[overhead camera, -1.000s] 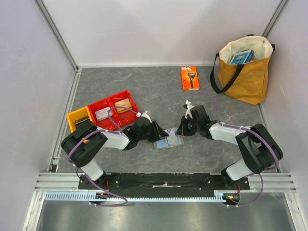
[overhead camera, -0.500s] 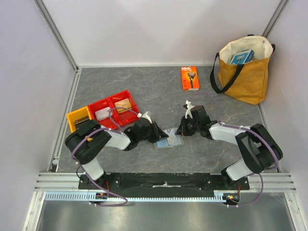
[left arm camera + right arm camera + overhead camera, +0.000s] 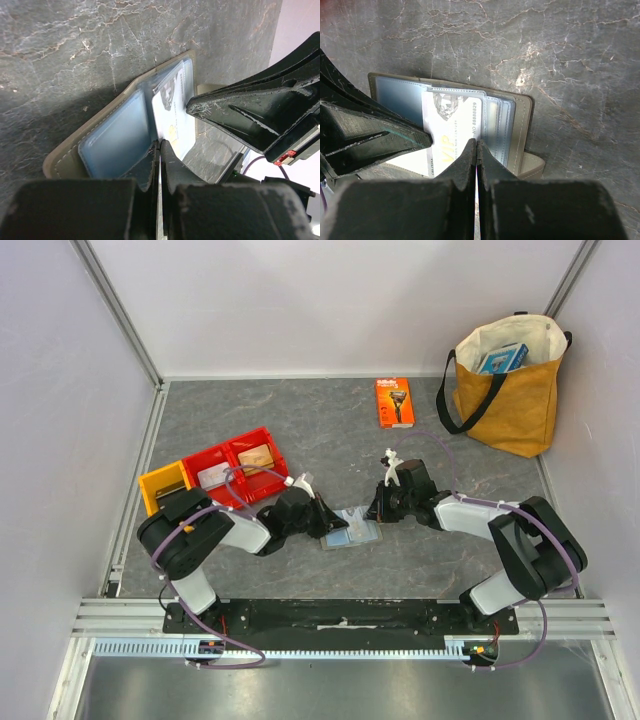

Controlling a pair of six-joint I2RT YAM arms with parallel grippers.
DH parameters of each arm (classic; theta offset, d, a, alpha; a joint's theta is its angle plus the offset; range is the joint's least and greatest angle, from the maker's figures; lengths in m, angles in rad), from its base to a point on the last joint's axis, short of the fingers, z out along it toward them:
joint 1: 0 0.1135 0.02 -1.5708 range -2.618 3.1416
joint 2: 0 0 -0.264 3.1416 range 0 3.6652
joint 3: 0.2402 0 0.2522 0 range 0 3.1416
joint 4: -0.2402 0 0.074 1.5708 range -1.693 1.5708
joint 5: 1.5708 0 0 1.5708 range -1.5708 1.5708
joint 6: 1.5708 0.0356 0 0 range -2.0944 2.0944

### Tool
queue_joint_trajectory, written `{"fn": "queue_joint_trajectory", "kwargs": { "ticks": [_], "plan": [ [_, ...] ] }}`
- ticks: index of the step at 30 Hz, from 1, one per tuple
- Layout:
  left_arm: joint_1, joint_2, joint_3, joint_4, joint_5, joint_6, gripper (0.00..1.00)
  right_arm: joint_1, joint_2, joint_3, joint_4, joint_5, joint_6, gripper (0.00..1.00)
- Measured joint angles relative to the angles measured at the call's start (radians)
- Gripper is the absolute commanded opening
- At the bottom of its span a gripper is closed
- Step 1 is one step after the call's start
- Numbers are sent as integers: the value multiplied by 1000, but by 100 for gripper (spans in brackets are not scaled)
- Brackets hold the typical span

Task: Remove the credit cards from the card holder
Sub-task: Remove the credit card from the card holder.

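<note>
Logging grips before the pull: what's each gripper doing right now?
Left gripper: closed at the white card; grip cannot be told.
Right gripper: closed, tip against the card holder.

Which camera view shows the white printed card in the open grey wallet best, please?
The right wrist view: the white printed card faces the lens, its lettering legible. The left wrist view shows it steeply angled, unreadable; the top view shows only the small grey wallet.

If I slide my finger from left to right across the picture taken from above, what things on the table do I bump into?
You meet the yellow bin → red bins → grey card holder → orange razor package → yellow-brown bag.
</note>
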Motion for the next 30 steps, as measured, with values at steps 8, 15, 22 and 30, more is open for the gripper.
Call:
{"fn": "queue_joint_trajectory", "kwargs": {
  "ticks": [8, 15, 22, 30],
  "plan": [
    [2, -18, -52, 37, -13, -27, 2, -1, 23, 2, 27, -18, 11, 0],
    [7, -45, -84, 37, -16, -45, 2, -11, 35, 7, 29, -34, 26, 0],
    [12, -57, -87, 18, -16, -45, 2, -13, 35, 14, 16, -35, 26, 0],
    [34, -154, -127, -68, -19, -43, 2, -13, 31, 19, 2, -27, 25, 0]
  ]
}}
